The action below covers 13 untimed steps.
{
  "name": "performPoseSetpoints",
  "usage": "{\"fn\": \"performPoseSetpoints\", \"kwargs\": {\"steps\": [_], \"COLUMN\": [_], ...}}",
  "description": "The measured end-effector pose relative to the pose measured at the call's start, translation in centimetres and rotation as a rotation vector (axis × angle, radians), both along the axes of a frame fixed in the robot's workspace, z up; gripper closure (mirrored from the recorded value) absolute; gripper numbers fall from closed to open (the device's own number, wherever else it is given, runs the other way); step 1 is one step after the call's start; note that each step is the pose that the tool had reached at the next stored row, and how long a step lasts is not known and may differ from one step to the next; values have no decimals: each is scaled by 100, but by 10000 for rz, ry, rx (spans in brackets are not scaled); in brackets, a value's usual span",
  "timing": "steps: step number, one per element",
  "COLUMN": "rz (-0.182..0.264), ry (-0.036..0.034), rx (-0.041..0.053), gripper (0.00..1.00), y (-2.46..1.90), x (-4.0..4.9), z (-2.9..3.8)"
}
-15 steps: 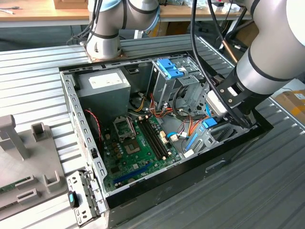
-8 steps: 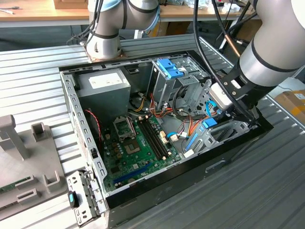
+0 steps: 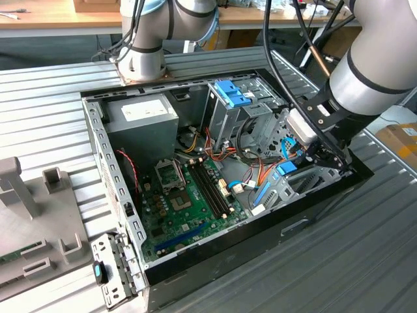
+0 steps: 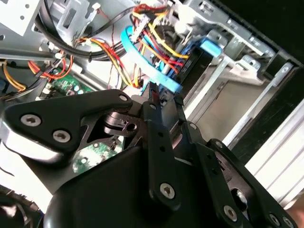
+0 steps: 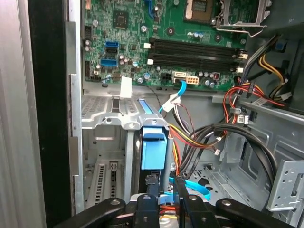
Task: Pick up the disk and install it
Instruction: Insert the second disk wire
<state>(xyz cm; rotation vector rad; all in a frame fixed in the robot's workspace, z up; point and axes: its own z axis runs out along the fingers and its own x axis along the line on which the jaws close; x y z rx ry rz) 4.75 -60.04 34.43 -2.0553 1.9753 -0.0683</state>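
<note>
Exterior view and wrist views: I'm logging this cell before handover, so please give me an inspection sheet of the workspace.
Surface: ribbed grey metal table carrying an open black computer case.
Job's things: dark grey disk in bright blue carrier, standing in the metal drive bay.
Clutter: grey plastic fixture, exterior view's left.
Gripper: black gripper close by the disk.
Cables: flat blue cable and red-yellow wire bundle beside the gripper.
Surroundings: wooden bench behind.

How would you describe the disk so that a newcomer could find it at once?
Start at the open computer case; go to its drive bays at the exterior view's right, just below the gripper. The disk stands on edge there, its broad bright blue carrier unlike the thin blue cables.
</note>
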Motion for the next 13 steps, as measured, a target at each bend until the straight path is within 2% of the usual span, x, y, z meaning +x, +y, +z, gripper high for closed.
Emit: {"fn": "performPoseSetpoints", "kwargs": {"steps": [1, 2, 4, 7, 10, 13], "rz": [-45, -74, -154, -161, -193, -195], "ry": [131, 222, 506, 539, 563, 578], "rx": [1, -1, 0, -5, -9, -9], "gripper": [73, 73, 73, 73, 73, 73], "y": [7, 12, 25, 29, 63, 68], "x": [0, 0, 0, 3, 5, 10], "z": [0, 0, 6, 6, 9, 9]}}
